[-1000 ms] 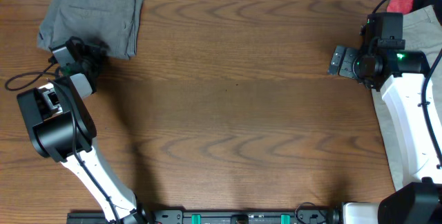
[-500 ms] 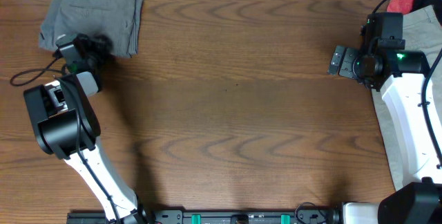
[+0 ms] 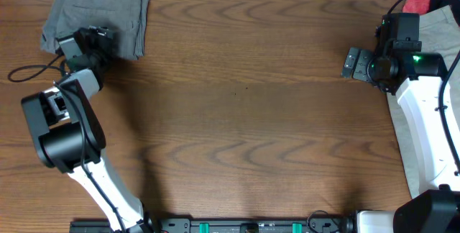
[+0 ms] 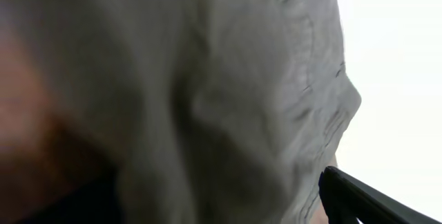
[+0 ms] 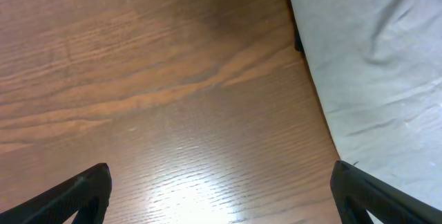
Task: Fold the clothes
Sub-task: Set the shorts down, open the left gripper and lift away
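Note:
The grey shorts lie folded in a compact stack at the table's far left corner. My left gripper sits at the stack's near edge. In the left wrist view the grey cloth fills the frame very close up, and my left gripper stands open, with one dark fingertip showing far to the right. The beige-khaki shorts lie at the far right, partly under my right arm. My right gripper hangs open over bare wood, left of the beige cloth.
A red item lies at the far right corner beside the beige shorts. A black cable loops off the left arm near the left table edge. A dark rail runs along the front edge.
My left gripper has gone from shut to open, letting go of the grey shorts, and shifted slightly farther back over their edge. The right arm has not moved.

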